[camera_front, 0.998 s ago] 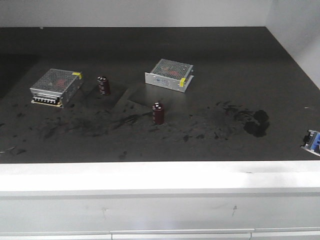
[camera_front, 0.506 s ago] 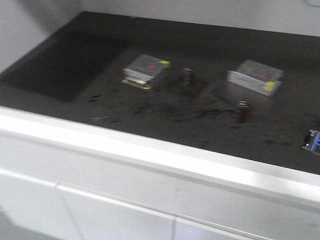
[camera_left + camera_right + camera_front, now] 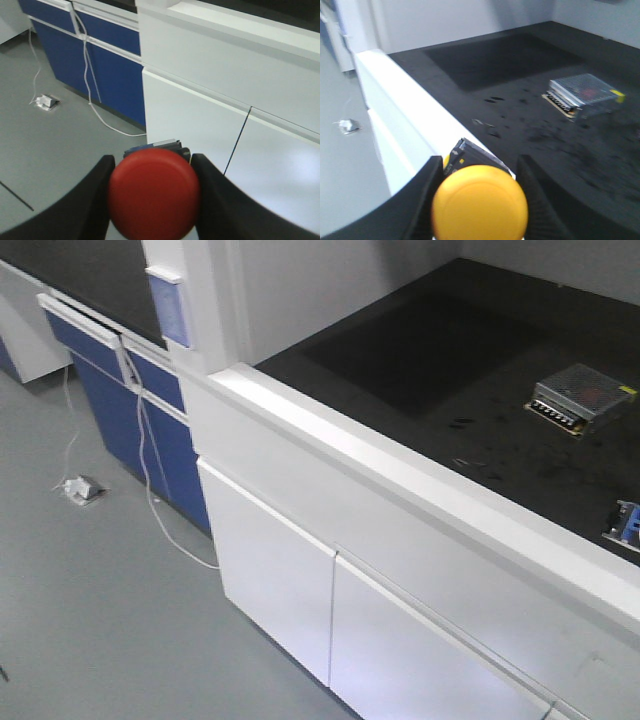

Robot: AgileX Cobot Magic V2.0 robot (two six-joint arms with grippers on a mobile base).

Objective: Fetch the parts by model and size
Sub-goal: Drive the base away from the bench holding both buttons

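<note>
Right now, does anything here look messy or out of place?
Yes. Dark smudges mark the black counter beside the metal box, and a white cable trails loose over the floor to a small box lying there.

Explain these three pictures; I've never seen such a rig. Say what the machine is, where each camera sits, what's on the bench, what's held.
It is a wheeled robot with two arms, each ending in two black fingers. The wide picture is from a forward-facing camera: a white cabinet with a black benchtop, and on it a perforated metal box. The other two are from cameras on the wrists, looking along the fingers. The left fingers grip a red-capped push-button switch in front of the cabinet. The right fingers grip a yellow-capped push-button switch by the bench edge, with the same box beyond.
</note>
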